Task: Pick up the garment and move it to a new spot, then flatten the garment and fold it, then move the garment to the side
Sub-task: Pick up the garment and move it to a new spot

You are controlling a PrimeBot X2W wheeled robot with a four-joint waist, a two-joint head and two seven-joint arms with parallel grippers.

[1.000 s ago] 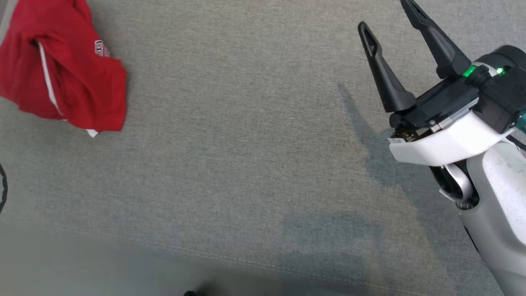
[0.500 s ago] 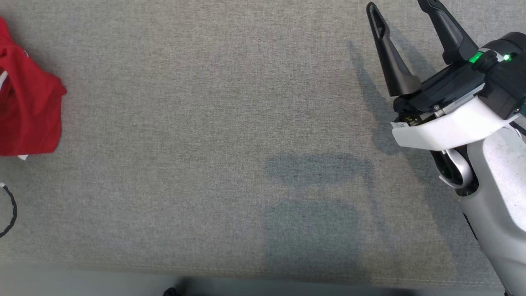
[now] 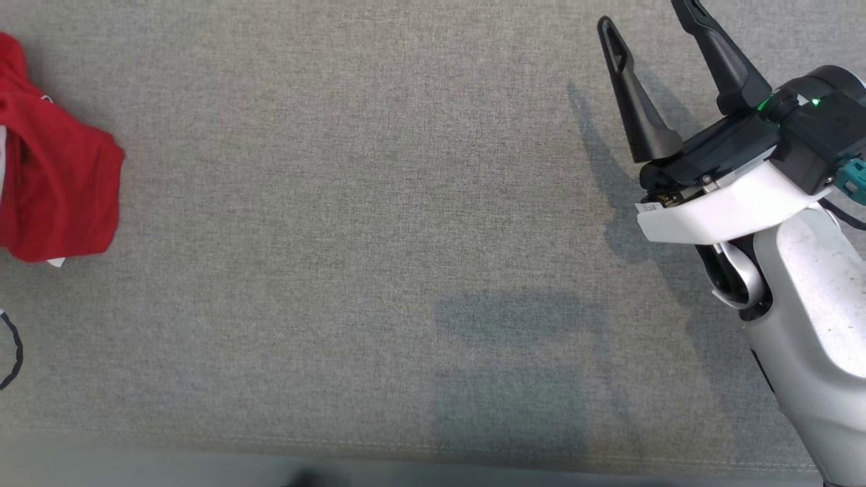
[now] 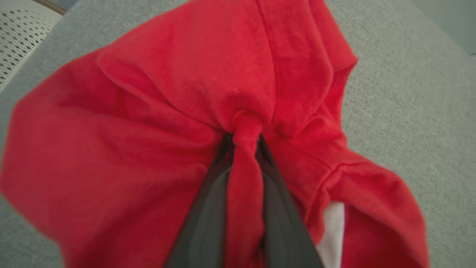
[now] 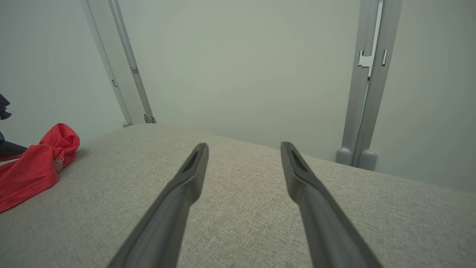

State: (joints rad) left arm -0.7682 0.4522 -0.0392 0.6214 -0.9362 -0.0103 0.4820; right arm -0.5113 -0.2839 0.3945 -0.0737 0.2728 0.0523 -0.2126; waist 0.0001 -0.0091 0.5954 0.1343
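Garment: a red garment (image 3: 57,182), bunched in a heap at the 9 o'clock edge of the head view, lying on the grey fabric surface (image 3: 379,223).
Left hand: the left hand (image 4: 243,139) has it! In its wrist view both dark fingers are pinched on a twisted fold of red cloth, and the rest billows around them.
Right hand: the right hand (image 3: 643,17) stands wide open and holds nothing, up at the 2 o'clock corner of the head view with its fingers pointing to 11 o'clock.
Key relation: from the right hand the garment lies at 9 o'clock, well apart, with bare fabric surface between. The left hand is clearly the nearer one, as it is already on the cloth.
Long axis: can't call it, because the cloth is too crumpled to show a length or a hem line.
Arm pose: the right forearm rises from the 5 o'clock corner with its wrist tilted over the surface and not touching it.
Step, I'd judge: the pick-up grip is made, and the carry to a new spot comes next.
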